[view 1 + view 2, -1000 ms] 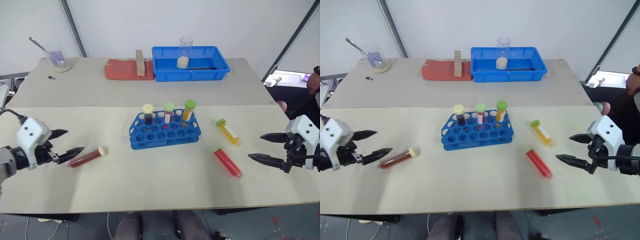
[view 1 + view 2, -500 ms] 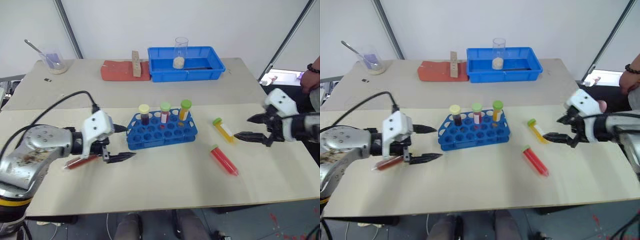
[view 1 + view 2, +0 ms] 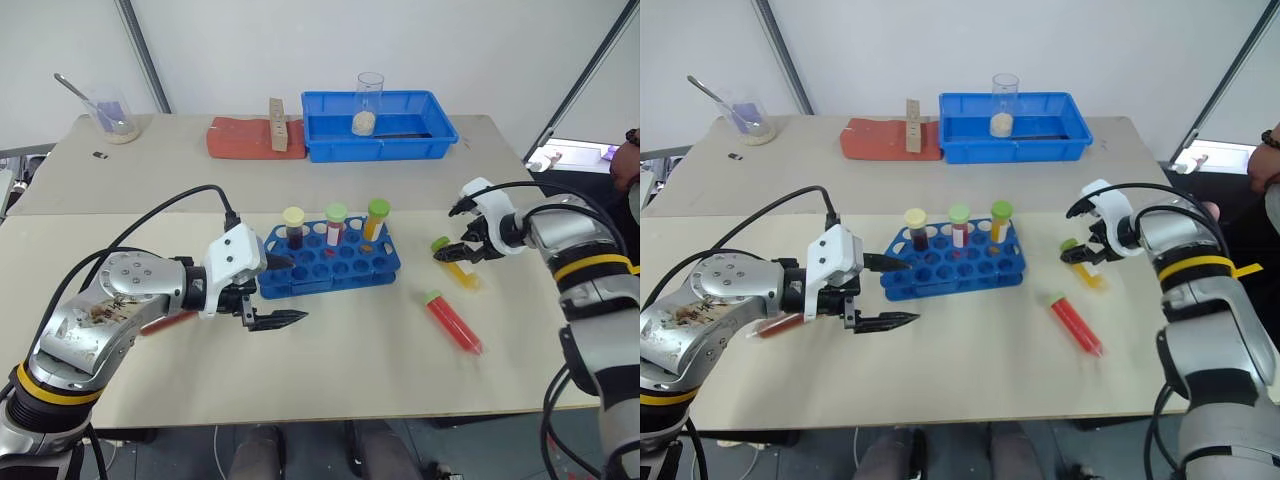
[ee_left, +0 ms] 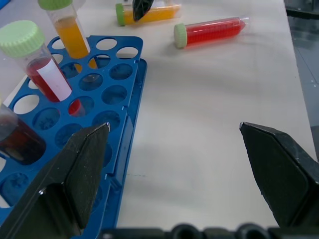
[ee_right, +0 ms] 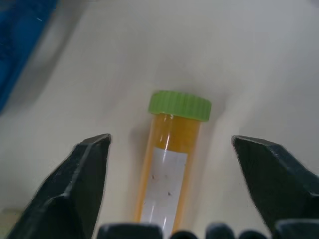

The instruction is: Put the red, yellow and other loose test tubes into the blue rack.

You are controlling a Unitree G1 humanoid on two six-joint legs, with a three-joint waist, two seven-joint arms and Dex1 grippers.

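Observation:
The blue rack (image 3: 345, 268) stands mid-table with three capped tubes upright in its back row. My left gripper (image 3: 290, 290) is open at the rack's front left corner, one finger above it and nothing between the fingers. Behind that arm lies the dark red-brown tube (image 3: 170, 321), partly hidden. My right gripper (image 3: 452, 252) is open and straddles the yellow tube (image 5: 172, 164), which lies flat with its green cap (image 5: 180, 105) towards the rack; both fingers stand clear of it. The red tube (image 3: 455, 320) lies on the table nearer the front edge.
At the back stand a blue tray (image 3: 425, 130) holding a glass beaker (image 3: 368, 105) of beige powder, a red mat (image 3: 240, 140) with a wooden block (image 3: 280, 122), and a beaker with a spoon (image 3: 115, 118). A person's hand (image 3: 630, 165) shows at the right edge.
My left gripper has swung right, past the dark tube, to the rack's front corner. My right gripper has moved in over the yellow tube, and its fingers are still as wide open as before.

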